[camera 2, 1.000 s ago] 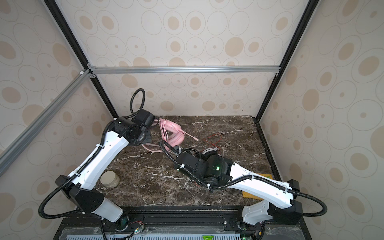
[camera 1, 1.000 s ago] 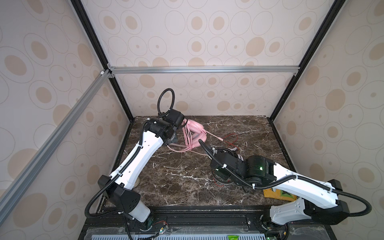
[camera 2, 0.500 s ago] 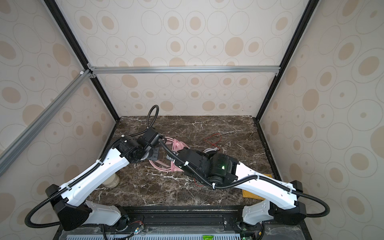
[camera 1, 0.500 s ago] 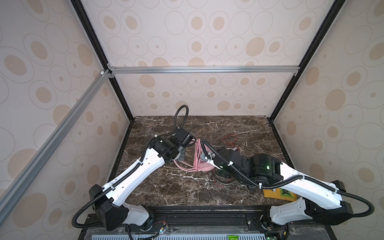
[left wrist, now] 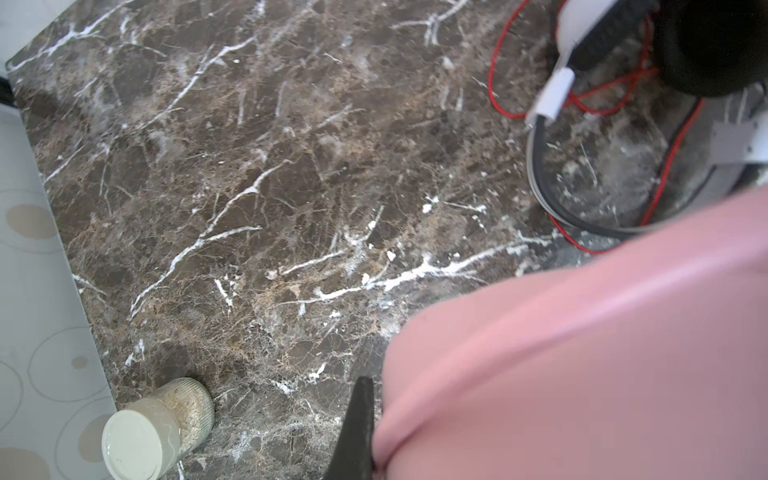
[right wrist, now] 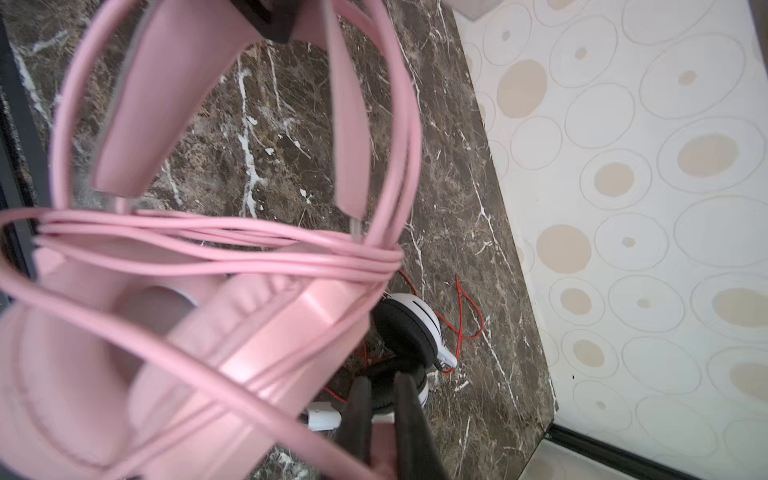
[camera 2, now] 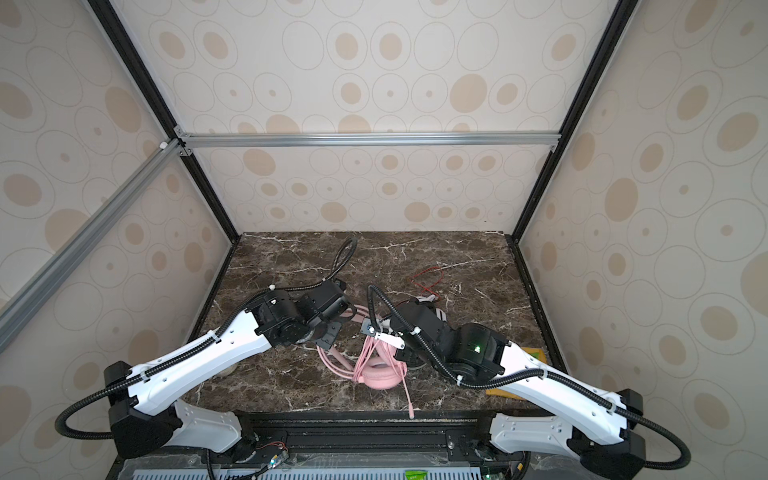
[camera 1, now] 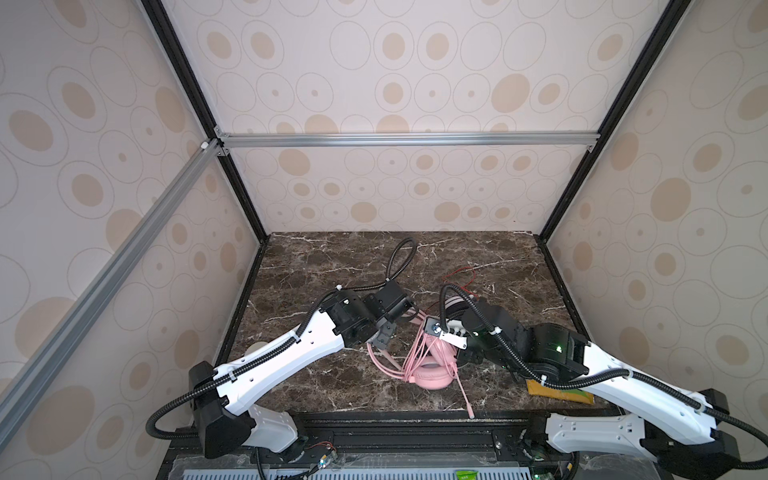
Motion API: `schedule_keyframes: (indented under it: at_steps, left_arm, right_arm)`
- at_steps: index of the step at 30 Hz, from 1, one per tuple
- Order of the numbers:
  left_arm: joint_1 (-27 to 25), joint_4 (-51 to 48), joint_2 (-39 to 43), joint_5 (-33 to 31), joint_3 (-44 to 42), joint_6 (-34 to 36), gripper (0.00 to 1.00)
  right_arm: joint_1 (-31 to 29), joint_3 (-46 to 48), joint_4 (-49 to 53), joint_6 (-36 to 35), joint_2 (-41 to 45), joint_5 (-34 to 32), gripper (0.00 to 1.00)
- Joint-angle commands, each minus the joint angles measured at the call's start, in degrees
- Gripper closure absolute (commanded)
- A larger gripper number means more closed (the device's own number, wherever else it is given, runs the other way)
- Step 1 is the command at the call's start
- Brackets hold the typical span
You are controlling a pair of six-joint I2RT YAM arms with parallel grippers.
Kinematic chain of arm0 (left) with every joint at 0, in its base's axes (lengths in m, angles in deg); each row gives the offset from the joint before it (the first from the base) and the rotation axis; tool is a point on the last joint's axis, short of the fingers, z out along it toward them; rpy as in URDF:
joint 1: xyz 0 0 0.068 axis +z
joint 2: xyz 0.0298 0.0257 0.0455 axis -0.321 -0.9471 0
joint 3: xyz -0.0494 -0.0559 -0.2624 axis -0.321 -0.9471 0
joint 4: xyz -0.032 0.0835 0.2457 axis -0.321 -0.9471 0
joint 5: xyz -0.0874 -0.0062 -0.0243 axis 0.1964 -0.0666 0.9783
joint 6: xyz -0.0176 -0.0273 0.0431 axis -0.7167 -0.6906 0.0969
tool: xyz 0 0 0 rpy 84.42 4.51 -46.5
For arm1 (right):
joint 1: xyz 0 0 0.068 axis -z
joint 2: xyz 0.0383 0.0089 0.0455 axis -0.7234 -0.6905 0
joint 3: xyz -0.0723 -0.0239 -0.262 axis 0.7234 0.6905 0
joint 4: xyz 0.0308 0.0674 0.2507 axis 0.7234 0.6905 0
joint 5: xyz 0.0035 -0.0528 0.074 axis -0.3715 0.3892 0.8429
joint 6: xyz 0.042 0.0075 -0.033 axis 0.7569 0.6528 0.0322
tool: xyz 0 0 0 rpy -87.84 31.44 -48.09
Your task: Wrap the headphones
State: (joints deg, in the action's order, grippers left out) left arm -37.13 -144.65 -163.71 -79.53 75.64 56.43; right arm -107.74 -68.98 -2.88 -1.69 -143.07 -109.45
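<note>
- The left gripper (right wrist: 270, 18) is clamped on the headband (right wrist: 137, 108) of the pink headset (camera 1: 432, 376).
- The right gripper (right wrist: 382, 415) is closed on the pink cable (right wrist: 249, 249), which is looped across that headset.
- The white-and-black headset (right wrist: 409, 328) is laid just beyond the right gripper.

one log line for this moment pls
left gripper: shut on pink headset | right gripper: shut on pink cable | white-and-black headset: on table
</note>
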Motion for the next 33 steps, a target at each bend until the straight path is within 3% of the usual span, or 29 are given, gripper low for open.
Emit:
schedule_keyframes:
  at_steps: [1,9,25,33]
  left_arm:
    - [-3.19,-1.79,-0.50,1.27,3.19,1.06,1.00]
    - [-8.52,-2.50,-2.23,4.14,4.78,1.74,1.00]
    - [-8.67,-4.18,0.17,5.90,4.24,2.55,1.00]
    - [-8.59,-2.80,2.08,12.36,6.99,5.83,1.00]
  right_arm:
    - [1.76,2.06,-2.16,-0.66,1.51,2.61,1.00]
    - [4.99,6.15,-4.13,-0.28,2.38,5.71,1.00]
    - [8.32,16.00,-11.73,4.83,9.24,8.23,1.00]
    - [9.23,19.38,-14.39,6.88,9.51,10.71,0.95]
